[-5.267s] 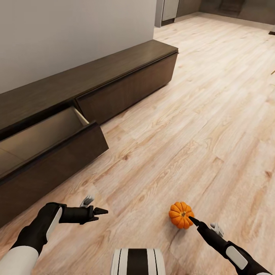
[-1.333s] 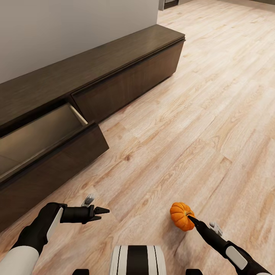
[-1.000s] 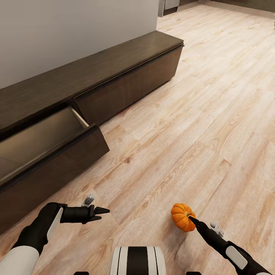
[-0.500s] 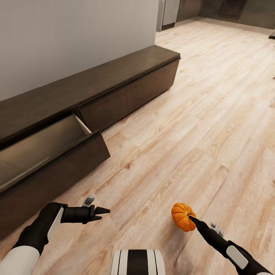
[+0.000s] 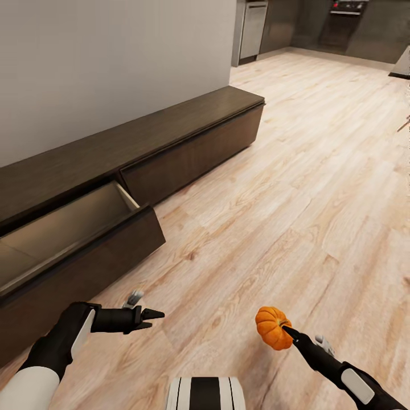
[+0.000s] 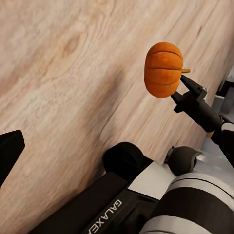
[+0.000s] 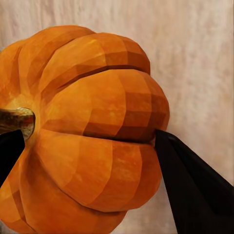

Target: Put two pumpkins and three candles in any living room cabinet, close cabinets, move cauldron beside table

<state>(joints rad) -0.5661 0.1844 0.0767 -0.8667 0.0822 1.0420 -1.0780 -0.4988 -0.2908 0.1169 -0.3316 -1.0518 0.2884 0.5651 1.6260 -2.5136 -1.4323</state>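
One pumpkin (image 5: 273, 327) is clamped in the right end effector (image 5: 286, 329), held up off the wood floor (image 5: 296, 188) with its stem turned sideways toward the arm; the right wrist view shows a black fingertip (image 7: 190, 190) pressed against the pumpkin (image 7: 87, 131) near its ribs and the other at the stem side, and the left wrist view shows the same pumpkin (image 6: 163, 68) gripped at the stem end by the right end effector (image 6: 187, 90) above the floor (image 6: 58, 83). The left end effector (image 5: 152, 316) hangs over the floor, well apart from the pumpkin, holding nothing; its fingertips stand apart in the head view. Ahead and to the left stands the long dark brown cabinet (image 5: 188, 128) against a pale wall (image 5: 114, 57). Its near drawer (image 5: 85, 233) is pulled out, showing a pale beige inside, while the drawer front next to it is flush with the unit. Beyond the far end of the cabinet, grey kitchen units (image 5: 253, 23) show in the distance. The robot's white and black trunk (image 5: 205, 393) sits at the lower edge between the two arms.
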